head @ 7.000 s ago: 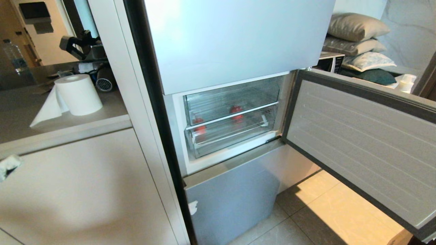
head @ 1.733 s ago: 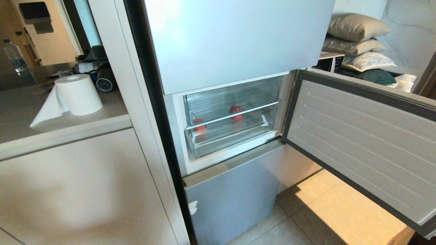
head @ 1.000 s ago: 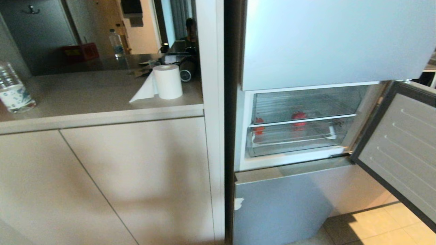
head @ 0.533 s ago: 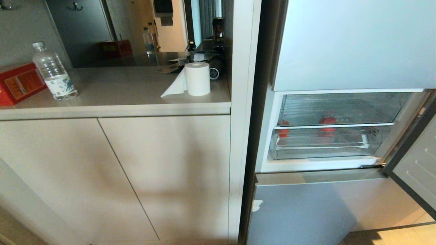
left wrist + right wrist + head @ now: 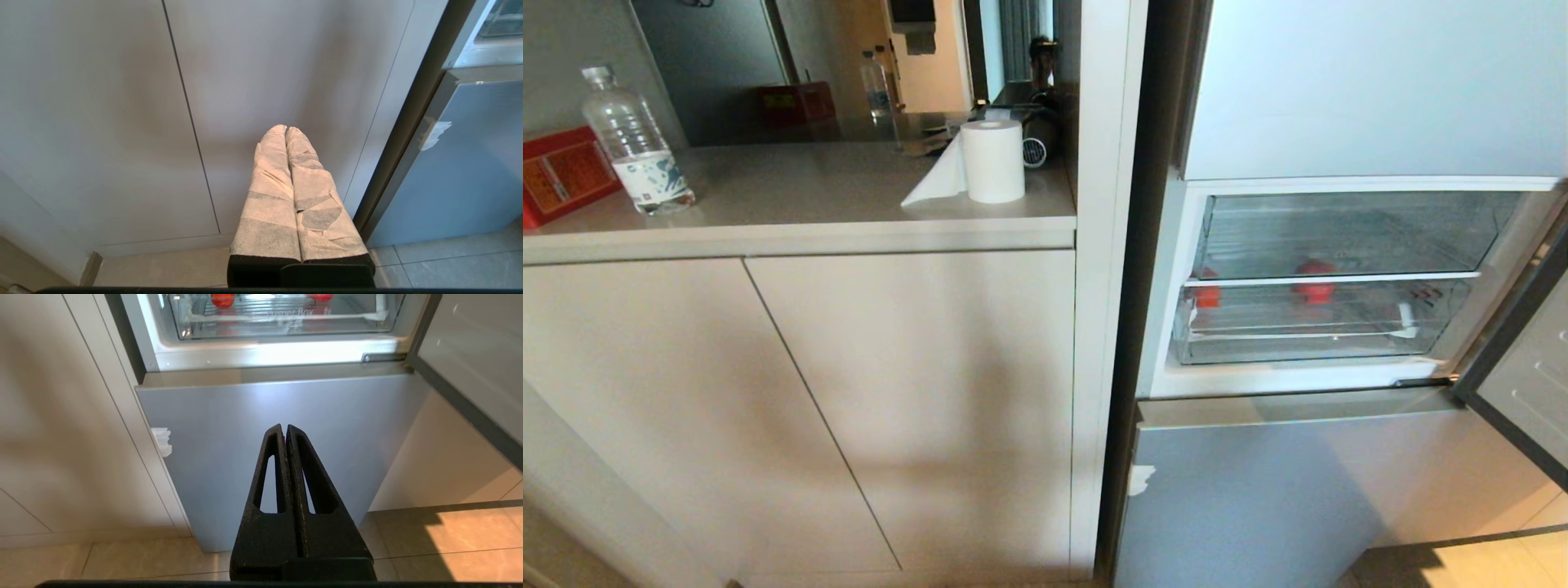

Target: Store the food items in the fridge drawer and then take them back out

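Hanging low before the pale silvery-blue lower fridge front [image 5: 286,428], the black right gripper [image 5: 285,426] has its fingers pressed together, empty. The white-wrapped left gripper [image 5: 286,128], likewise closed and empty, faces the smooth beige cabinet doors [image 5: 122,102]. Up beyond the right gripper, well apart from it, sits the clear ribbed plastic fridge drawer [image 5: 1307,347], pushed in. Two small matte red food items [image 5: 1315,279] show through the clear bins, one at the left [image 5: 1207,296]; which bin holds them cannot be told. Farther left, the countertop [image 5: 792,196] carries a white paper roll [image 5: 992,161], a clear water bottle [image 5: 633,143] and a red box [image 5: 560,171].
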